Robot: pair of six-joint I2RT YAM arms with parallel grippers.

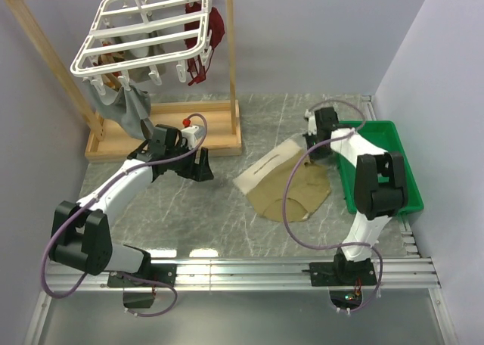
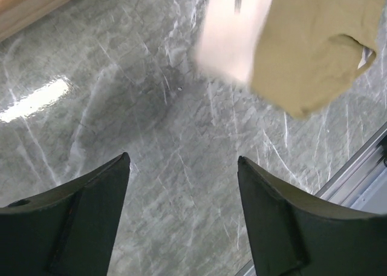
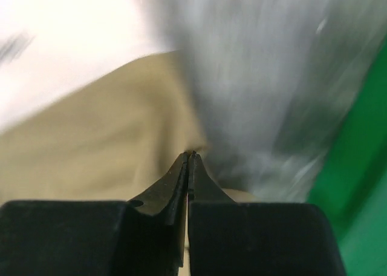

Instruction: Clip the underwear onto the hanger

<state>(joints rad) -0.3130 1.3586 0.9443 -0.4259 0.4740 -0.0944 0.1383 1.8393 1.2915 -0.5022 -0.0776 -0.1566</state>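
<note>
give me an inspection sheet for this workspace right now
surface: grey marbled table, glare patches
job's things: underwear lying on the table, with a pale waistband; hanger hung on the wooden stand
clutter: grey garment and red garment on the hanger; green bin at right
grippers: left gripper open, empty; right gripper shut at the underwear's edge, pinch not confirmable
cables: purple cables loop beside both arms
surroundings: plain walls, metal rail at near edge
</note>
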